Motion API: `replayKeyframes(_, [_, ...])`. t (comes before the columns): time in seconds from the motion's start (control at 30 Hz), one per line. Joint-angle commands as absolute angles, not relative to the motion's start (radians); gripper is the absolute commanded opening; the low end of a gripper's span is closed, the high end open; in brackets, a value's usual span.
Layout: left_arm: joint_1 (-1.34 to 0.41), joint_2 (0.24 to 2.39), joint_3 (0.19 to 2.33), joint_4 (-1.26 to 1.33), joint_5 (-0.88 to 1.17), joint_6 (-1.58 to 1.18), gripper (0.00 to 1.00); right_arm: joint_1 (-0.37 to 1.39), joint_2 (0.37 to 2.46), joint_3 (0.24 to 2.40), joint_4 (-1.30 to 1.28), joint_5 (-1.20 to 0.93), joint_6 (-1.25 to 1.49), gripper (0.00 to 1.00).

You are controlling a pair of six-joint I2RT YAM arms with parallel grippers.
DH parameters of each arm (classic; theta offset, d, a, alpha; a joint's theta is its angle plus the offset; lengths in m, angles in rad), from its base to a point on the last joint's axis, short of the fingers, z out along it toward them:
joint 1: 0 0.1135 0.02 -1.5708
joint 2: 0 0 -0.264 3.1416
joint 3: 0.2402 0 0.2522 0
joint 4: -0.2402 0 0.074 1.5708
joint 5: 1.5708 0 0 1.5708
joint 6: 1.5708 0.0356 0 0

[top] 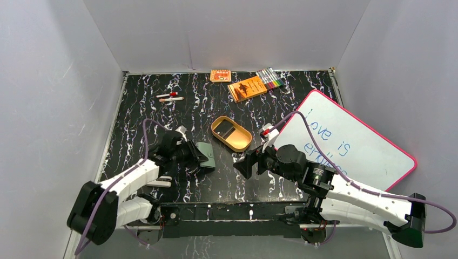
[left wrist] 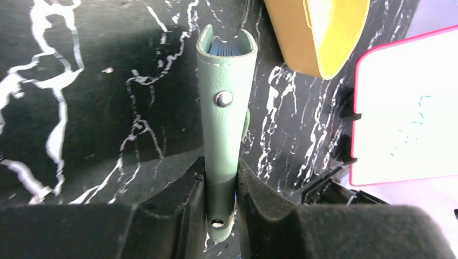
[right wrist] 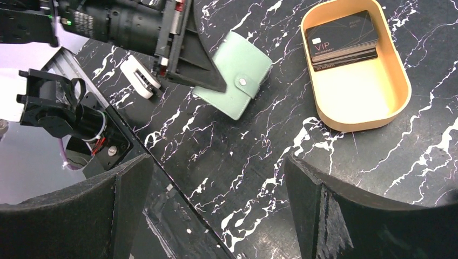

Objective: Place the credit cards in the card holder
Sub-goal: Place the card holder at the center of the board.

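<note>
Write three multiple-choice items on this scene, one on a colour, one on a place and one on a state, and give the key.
1. The outside of the card holder is:
A. orange
B. sage green
C. pink

2. The credit cards lie:
A. stacked in the tan tray
B. inside the card holder
C. under the card holder

3. The left gripper is:
A. wide open
B. shut on a credit card
C. shut on the card holder

Key:
1 B, because the right wrist view shows a green cover with a snap tab.
2 A, because the dark stack sits at one end of the tray.
3 C, because the left wrist view shows the fingers pressing both sides of the holder.
</note>
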State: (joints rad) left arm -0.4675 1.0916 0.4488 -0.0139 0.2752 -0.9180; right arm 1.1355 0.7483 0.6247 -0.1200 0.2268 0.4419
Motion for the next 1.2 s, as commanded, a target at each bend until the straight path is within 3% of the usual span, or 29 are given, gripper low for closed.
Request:
replayKeyframes(0.0, [-0.447,1.174,0.488,0.152,0.455,-0.948,0.00,1.140,0.746,0.635,-0.044,0.214,0.448,0.99])
replayKeyframes(0.37, [-0.351,1.246,0.445,0.117,0.445,-0.911,0.00,1.140,0.745,0.643,-0.048,0.207,0.449,0.99])
replayKeyframes(0.57, [-0.347,1.246,0.424,0.058,0.380,-0.877,0.06,1.140,0.747,0.645,-0.049,0.209,0.450,0.99])
replayKeyframes(0.9, [-0.347,1.207,0.431,-0.038,0.299,-0.867,0.40,1.139,0.743,0.658,-0.065,0.210,0.448,0.99])
replayKeyframes(1.17, [-0.348,1.204,0.420,-0.050,0.272,-0.888,0.50,1.139,0.736,0.659,-0.070,0.212,0.448,0.99])
